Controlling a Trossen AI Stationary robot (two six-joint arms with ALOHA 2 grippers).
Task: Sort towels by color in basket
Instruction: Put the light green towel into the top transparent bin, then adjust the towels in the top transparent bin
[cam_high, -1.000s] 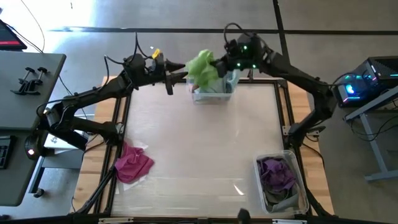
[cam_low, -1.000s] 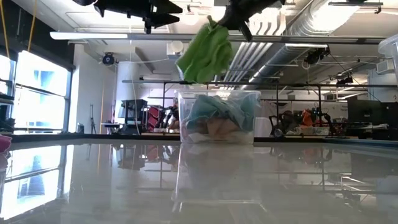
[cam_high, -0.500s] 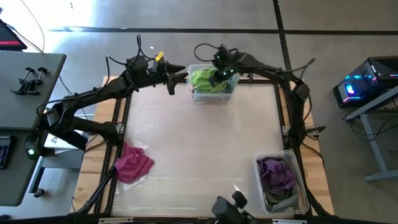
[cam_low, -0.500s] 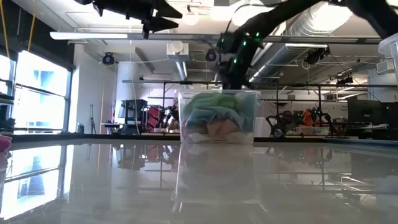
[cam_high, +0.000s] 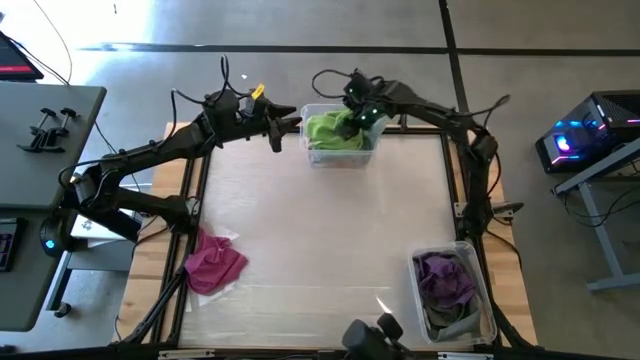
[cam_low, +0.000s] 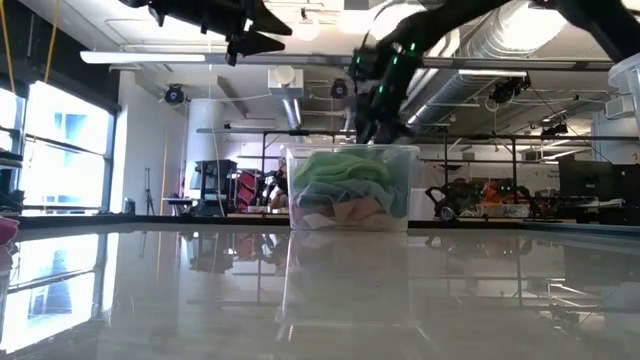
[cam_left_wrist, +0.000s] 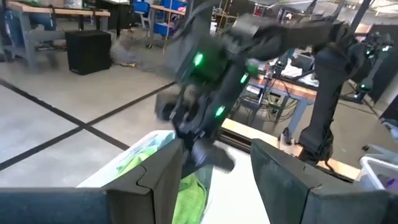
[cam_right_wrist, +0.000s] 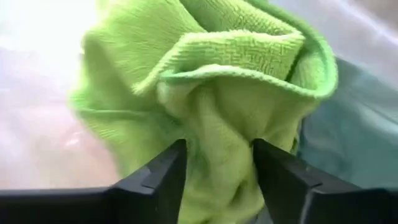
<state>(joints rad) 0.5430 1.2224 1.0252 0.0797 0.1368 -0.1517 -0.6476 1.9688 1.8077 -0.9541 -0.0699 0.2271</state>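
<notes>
A lime green towel (cam_high: 325, 130) lies bunched on top of other towels in the clear basket (cam_high: 311, 155) at the table's far edge. A pale teal towel (cam_low: 396, 186) shows beneath it. My right gripper (cam_right_wrist: 217, 168) reaches slanting down into this basket, open, with a fold of the green towel between its fingers. My left gripper (cam_high: 290, 122) hovers open just left of the basket, above its rim, holding nothing. A magenta towel (cam_high: 215, 262) lies on the table at the near left. Purple (cam_high: 445, 278) and grey (cam_high: 452, 318) towels fill a second basket (cam_high: 415, 290) at the near right. My right gripper stands with its open fingers (cam_right_wrist: 163, 174) on either side of a raised fold (cam_right_wrist: 217, 134) of the lime green towel, coming from above and slanting down. The cloth fills the gap between them. The towel rests slack on the cloths in the basket.
The middle of the table (cam_high: 330, 230) is bare and glossy. A dark device (cam_high: 368, 336) sits at the near edge. Beside the table stand a grey side table (cam_high: 40, 130) on the left and lit equipment (cam_high: 590, 130) on the right.
My right gripper has gone down toward the far basket and tipped more steeply downward. The lime green towel, which hung from it above the basket, now lies inside on the other towels and is bunched there.
</notes>
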